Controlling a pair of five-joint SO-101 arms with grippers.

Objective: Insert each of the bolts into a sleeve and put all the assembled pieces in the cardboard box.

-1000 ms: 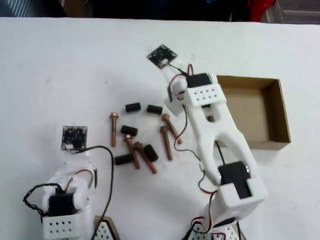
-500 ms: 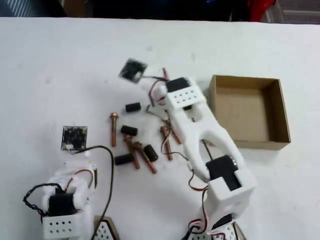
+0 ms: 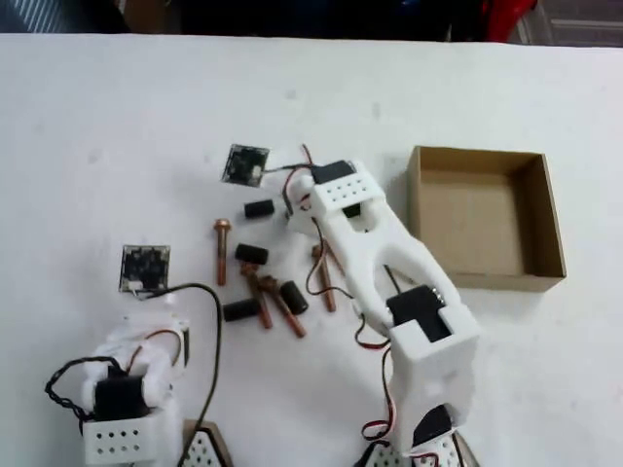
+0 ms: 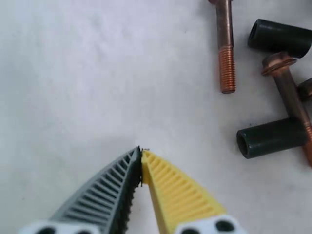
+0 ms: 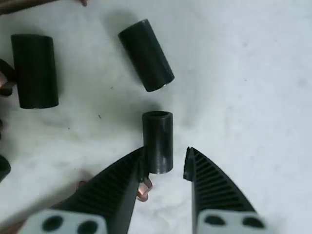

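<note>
High view: on a white counter [image 3: 146,117], copper-coloured metal bolts [image 3: 222,251] and short black cylindrical sleeves [image 3: 258,208] are lying scattered together near the middle. An open brown cardboard box [image 3: 477,219] is sitting apart on the right. The white right arm [image 3: 389,263] is leaning over the pile; the left arm [image 3: 122,409] is sitting folded at the near edge.

Left wrist view: the left gripper [image 4: 141,155] is holding its grey and yellow jaws pressed together above bare counter, bolts and sleeves lying nearby.

Right wrist view: the right gripper [image 5: 165,158] is holding its black jaws spread around one sleeve [image 5: 158,131] lying flat, not pinching it.
</note>
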